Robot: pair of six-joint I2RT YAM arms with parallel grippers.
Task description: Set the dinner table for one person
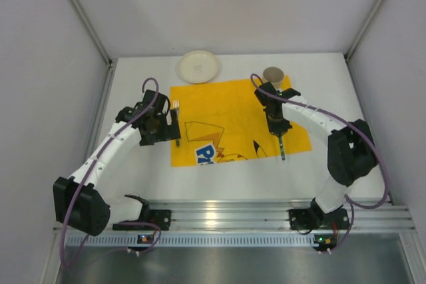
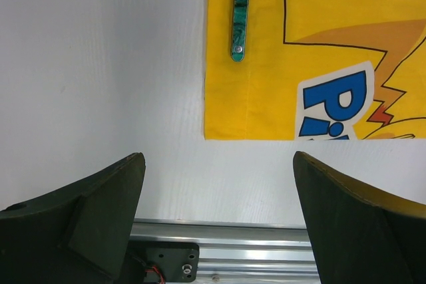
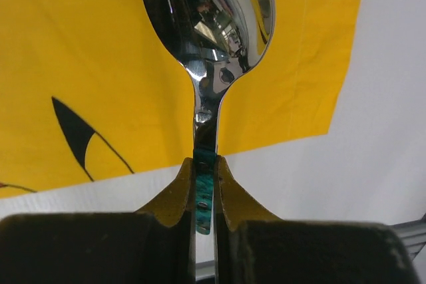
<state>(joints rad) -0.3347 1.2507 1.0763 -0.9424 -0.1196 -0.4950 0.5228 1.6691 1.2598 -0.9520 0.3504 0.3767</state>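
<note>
The white dinner table (image 1: 339, 98) carries a yellow cartoon-print placemat (image 1: 226, 114) in its middle. My right gripper (image 1: 279, 130) is shut on the green handle of a steel spoon (image 1: 283, 149) over the placemat's right side. In the right wrist view the gripper (image 3: 205, 161) clamps the handle, and the spoon (image 3: 206, 18) points its bowl away over the placemat's corner. A green-handled fork (image 1: 176, 121) lies along the placemat's left edge. My left gripper (image 1: 160, 126) is open and empty just left of it. In the left wrist view the gripper (image 2: 217, 164) is over bare table, with the fork handle (image 2: 239, 11) beyond.
A white plate (image 1: 198, 66) sits at the back of the table, just behind the placemat. A paper cup (image 1: 273, 74) stands at the placemat's back right corner. A ribbed aluminium rail (image 1: 266, 214) runs along the near edge. Grey walls close in the left, right and back.
</note>
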